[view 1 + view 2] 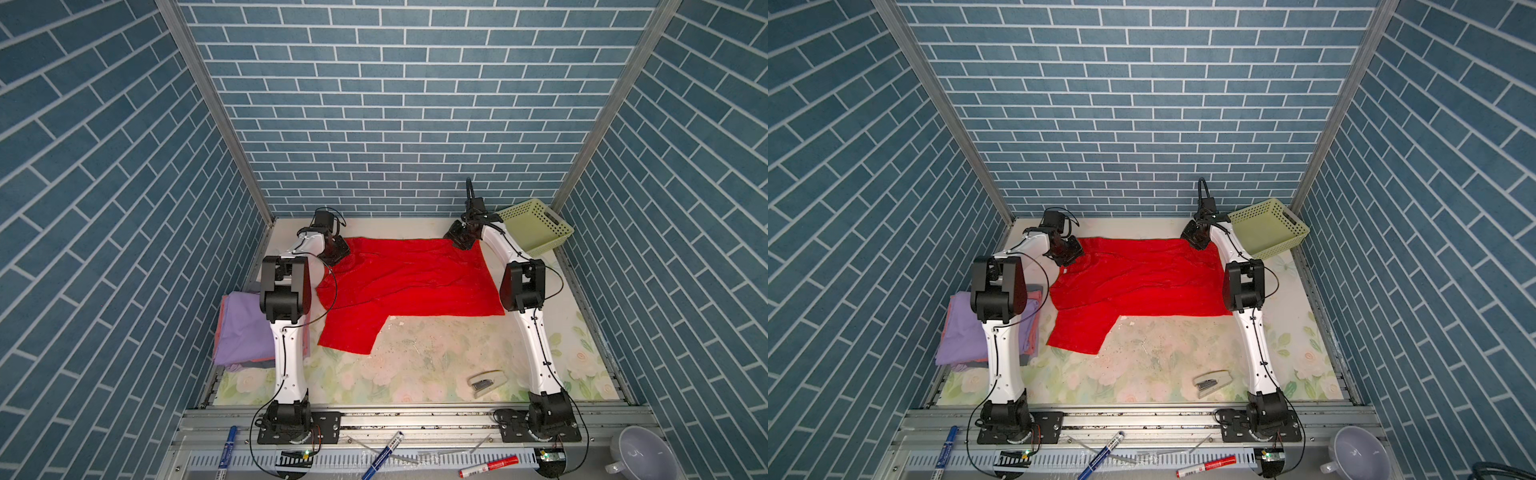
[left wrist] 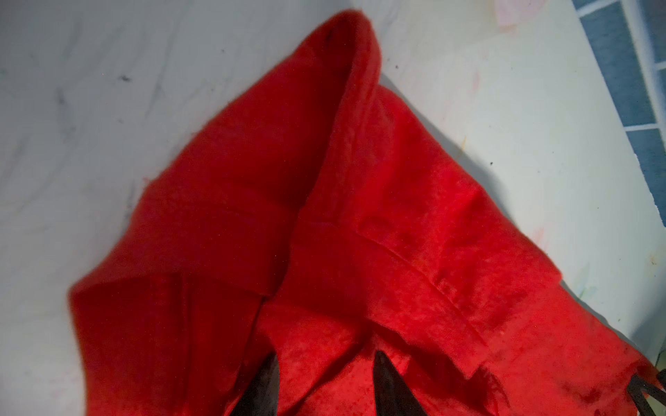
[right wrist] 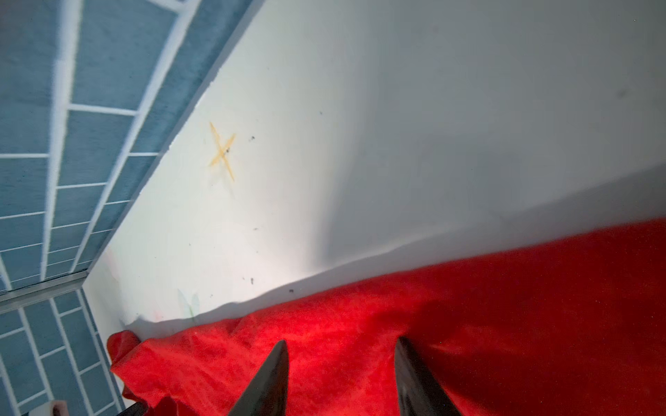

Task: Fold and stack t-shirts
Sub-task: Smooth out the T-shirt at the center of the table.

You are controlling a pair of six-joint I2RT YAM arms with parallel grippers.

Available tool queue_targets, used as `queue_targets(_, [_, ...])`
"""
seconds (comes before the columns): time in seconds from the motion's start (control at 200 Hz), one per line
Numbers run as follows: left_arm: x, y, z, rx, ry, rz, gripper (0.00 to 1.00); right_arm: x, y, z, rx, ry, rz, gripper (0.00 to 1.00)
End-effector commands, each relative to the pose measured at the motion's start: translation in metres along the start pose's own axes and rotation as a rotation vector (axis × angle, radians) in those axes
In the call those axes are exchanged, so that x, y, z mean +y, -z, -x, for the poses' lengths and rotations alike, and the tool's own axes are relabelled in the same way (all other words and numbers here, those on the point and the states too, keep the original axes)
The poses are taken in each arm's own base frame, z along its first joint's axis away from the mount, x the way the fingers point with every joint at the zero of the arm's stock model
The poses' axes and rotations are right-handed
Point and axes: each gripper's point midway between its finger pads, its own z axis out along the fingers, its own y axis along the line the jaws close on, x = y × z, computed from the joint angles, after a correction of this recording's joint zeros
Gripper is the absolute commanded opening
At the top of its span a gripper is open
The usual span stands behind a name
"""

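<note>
floral surface (image 1: 415, 365), walled in by blue brick print. across its far half, red t-shirt (image 1: 407, 282): lies spread open and wrinkled, far hem nearly straight, one flap reaching toward the near edge. at the left edge, well apart from no part of it but just beside the red cloth, stack of folded t-shirts (image 1: 245, 328): lavender on top, salmon-pink edges showing under it, grey at the bottom, partly behind the left arm (image 1: 286, 328). in the far right corner, tilted yellow-green perforated basket (image 1: 536, 228), just beside the right arm (image 1: 536, 332).

left jaws at the shirt's far left corner: released, parted, black fingertips (image 2: 393, 389) sunk into bunched red cloth that bulges between them. right jaws at the far right corner: released too, fingertips (image 3: 414, 378) apart over flat red cloth near its hem.

near the right arm's base, stapler (image 1: 488, 384) lying on the surface.
</note>
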Motion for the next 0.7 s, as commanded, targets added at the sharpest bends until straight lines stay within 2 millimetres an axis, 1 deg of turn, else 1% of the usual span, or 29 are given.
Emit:
queue_targets(0.0, [0.027,-0.018,-0.011,0.061,0.05,0.065,0.44,-0.034,-0.04,0.001,0.006,-0.081,-0.004,0.48])
queue_targets(0.055, [0.029,-0.019,-0.007,0.053,0.058,0.069,0.44,-0.031,-0.042,0.011,-0.017,-0.081,0.032,0.48])
queue_targets(0.11, [0.027,-0.017,0.0,0.041,0.035,0.073,0.45,-0.023,-0.041,0.019,-0.035,-0.059,0.082,0.48])
queue_targets(0.16, [0.018,-0.013,0.008,0.023,0.007,0.045,0.45,-0.005,-0.036,0.024,-0.049,0.008,0.152,0.48])
queue_targets(0.205, [0.006,-0.007,0.015,-0.002,-0.021,0.004,0.46,0.011,-0.025,0.029,-0.068,0.089,0.196,0.48])
queue_targets(0.27, [-0.012,0.013,0.028,-0.068,-0.073,-0.054,0.46,0.027,-0.004,0.035,-0.103,0.183,0.211,0.48])
queue_targets(0.345, [-0.028,0.046,0.04,-0.152,-0.125,-0.105,0.49,0.043,0.029,0.041,-0.15,0.275,0.203,0.5])
queue_targets(0.4, [-0.034,0.069,0.039,-0.183,-0.155,-0.125,0.5,0.049,0.052,0.04,-0.175,0.316,0.185,0.51])
queue_targets(0.455, [-0.033,0.087,0.031,-0.178,-0.166,-0.123,0.51,0.049,0.073,0.034,-0.186,0.323,0.161,0.51])
queue_targets(0.48, [-0.032,0.095,0.025,-0.169,-0.169,-0.12,0.51,0.053,0.086,0.032,-0.197,0.329,0.164,0.51])
queue_targets(0.49, [-0.03,0.097,0.022,-0.163,-0.168,-0.117,0.51,0.05,0.086,0.029,-0.192,0.326,0.155,0.51])
queue_targets(0.52, [-0.025,0.103,0.013,-0.143,-0.162,-0.105,0.51,0.048,0.097,0.023,-0.195,0.317,0.145,0.52])
queue_targets(0.58, [-0.013,0.113,-0.011,-0.094,-0.151,-0.076,0.51,0.043,0.116,0.008,-0.19,0.286,0.137,0.52])
queue_targets(0.595, [-0.008,0.115,-0.018,-0.079,-0.148,-0.065,0.51,0.038,0.116,0.003,-0.179,0.274,0.128,0.52])
queue_targets(0.605, [-0.004,0.115,-0.022,-0.069,-0.146,-0.057,0.51,0.041,0.125,0.001,-0.184,0.27,0.133,0.52])
queue_targets(0.615, [-0.001,0.117,-0.026,-0.061,-0.143,-0.05,0.51,0.036,0.124,-0.003,-0.175,0.26,0.125,0.52])
queue_targets(0.62, [0.0,0.118,-0.028,-0.057,-0.141,-0.046,0.51,0.04,0.131,-0.003,-0.183,0.261,0.131,0.52])
queue_targets(0.63, [0.003,0.12,-0.033,-0.05,-0.14,-0.039,0.51,0.033,0.128,-0.007,-0.17,0.248,0.117,0.53])
queue_targets(0.695, [0.023,0.129,-0.063,-0.004,-0.139,0.022,0.51,0.016,0.141,-0.029,-0.14,0.204,0.082,0.53])
